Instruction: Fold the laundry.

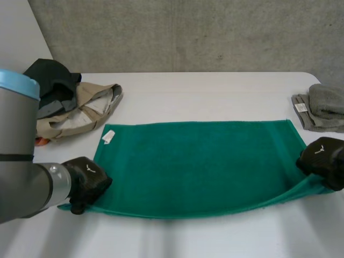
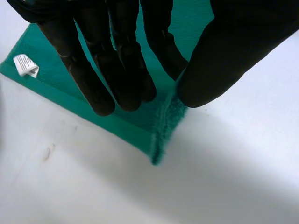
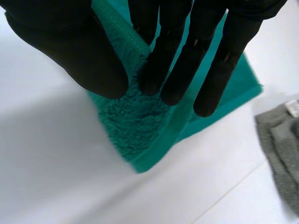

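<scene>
Pinching the green towel at its near corners: left robot hand, right robot hand.

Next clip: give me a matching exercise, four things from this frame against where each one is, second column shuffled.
1. left hand
2. right hand
3. grey folded towels
4. clothes pile

a. at the table's right edge, beyond the green towel's right end
b. pinching the green towel's near left corner
c. on the table's left side, beyond the green towel
d. pinching the green towel's near right corner

Pairs: 1-b; 2-d; 3-a; 4-c
</scene>
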{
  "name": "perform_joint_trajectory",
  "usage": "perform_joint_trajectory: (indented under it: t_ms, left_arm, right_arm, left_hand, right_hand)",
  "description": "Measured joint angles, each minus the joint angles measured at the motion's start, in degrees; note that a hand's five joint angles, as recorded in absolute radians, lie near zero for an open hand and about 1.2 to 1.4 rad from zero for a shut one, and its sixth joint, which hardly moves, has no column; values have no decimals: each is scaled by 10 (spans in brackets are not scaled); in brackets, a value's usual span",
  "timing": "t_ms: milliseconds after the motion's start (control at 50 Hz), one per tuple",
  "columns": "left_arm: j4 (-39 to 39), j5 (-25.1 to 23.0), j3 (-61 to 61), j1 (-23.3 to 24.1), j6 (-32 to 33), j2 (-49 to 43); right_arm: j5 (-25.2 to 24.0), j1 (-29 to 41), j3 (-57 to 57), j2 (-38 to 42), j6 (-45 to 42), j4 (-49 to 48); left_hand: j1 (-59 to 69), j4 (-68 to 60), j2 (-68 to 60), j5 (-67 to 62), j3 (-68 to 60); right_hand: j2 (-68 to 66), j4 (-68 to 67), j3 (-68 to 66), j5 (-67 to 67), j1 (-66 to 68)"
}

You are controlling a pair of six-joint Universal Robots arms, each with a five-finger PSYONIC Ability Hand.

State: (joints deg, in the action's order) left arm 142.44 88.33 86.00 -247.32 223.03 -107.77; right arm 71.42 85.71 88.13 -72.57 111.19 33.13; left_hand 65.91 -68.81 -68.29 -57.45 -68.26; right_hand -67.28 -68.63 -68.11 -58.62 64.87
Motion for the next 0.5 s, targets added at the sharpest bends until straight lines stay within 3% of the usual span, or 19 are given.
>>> perform_joint_trajectory:
  t_ms: [80, 200, 340, 500]
  left_arm:
    - [22, 21, -54, 2, -2, -41]
    - [112, 58, -181, 1, -9, -131]
    - [179, 59, -314, 6, -9, -228]
    - [201, 61, -455, 18, -4, -335]
  right_arm:
    - [5, 11, -33, 36, 47, -53]
    - [11, 27, -108, 110, 134, -148]
    - [14, 38, -168, 176, 189, -242]
    - [46, 52, -221, 242, 214, -360]
  left_hand:
    - [0, 0, 0, 0, 0]
    - [0, 0, 0, 0, 0]
    - [0, 0, 0, 0, 0]
    - [0, 0, 0, 0, 0]
  right_hand:
    - [0, 0, 0, 0, 0]
    - [0, 0, 0, 0, 0]
    - [0, 0, 0, 0, 0]
    - [0, 0, 0, 0, 0]
